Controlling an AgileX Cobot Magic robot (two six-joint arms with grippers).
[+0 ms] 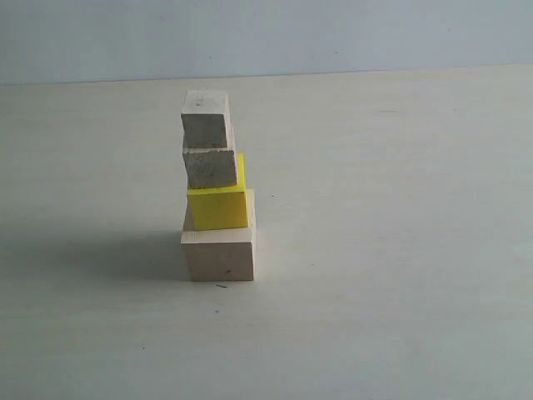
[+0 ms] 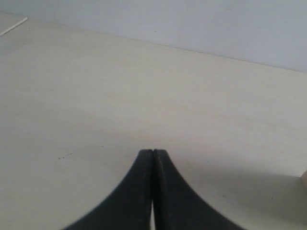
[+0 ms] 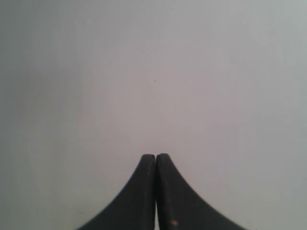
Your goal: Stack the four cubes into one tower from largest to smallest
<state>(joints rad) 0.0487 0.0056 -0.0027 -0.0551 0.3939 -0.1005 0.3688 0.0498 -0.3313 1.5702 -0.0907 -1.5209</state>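
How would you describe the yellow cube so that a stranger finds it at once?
On the table stands one tower of four cubes. The yellow cube is second from the bottom, on the largest wood cube; it alone is coloured, the rest are bare wood.

Tower (image 1: 215,187) of four cubes upright near centre of pale table (image 1: 400,250). Large pale wood cube (image 1: 218,257) at base, resting on table. Yellow cube (image 1: 218,208) on top of it, set toward base's back edge. Smaller wood cube (image 1: 210,168) on yellow, shifted left so yellow strip shows at its right. Smallest wood cube (image 1: 204,125) on top, also offset slightly left; column leans leftward in steps. Upper two cubes' front faces look grey, shaded. Soft shadow (image 1: 100,254) spreads left of base. Plain light wall (image 1: 333,33) behind table.
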